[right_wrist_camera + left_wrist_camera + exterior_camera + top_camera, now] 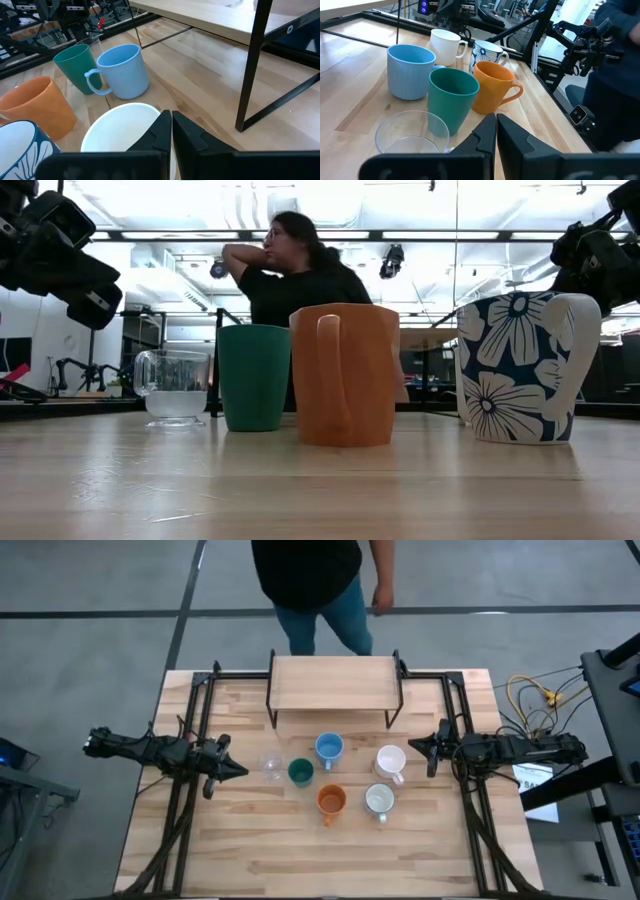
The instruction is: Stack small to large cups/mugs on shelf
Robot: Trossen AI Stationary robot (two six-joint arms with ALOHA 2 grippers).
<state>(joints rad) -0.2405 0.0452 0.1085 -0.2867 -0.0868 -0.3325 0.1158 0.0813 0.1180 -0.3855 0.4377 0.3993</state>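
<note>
Six cups (pixel 329 748) grouped on bench (pixel 250 850), shelf (pixel 334 683) bare.
Left gripper (pixel 238 771) and right gripper (pixel 413 748) both closed (holding nothing), flanking the group.

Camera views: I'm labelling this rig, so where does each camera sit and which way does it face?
High view: overhead, looking straight down on the table; both arms show, left gripper and right gripper, shelf at the far edge.
Low view: table height, facing across to a person; arms enter at the upper corners.
Left wrist view: behind shut jaws, facing the cups.
Right wrist view: behind shut jaws, facing the shelf's legs.
All views share the orange mug and the dark green cup.
</note>
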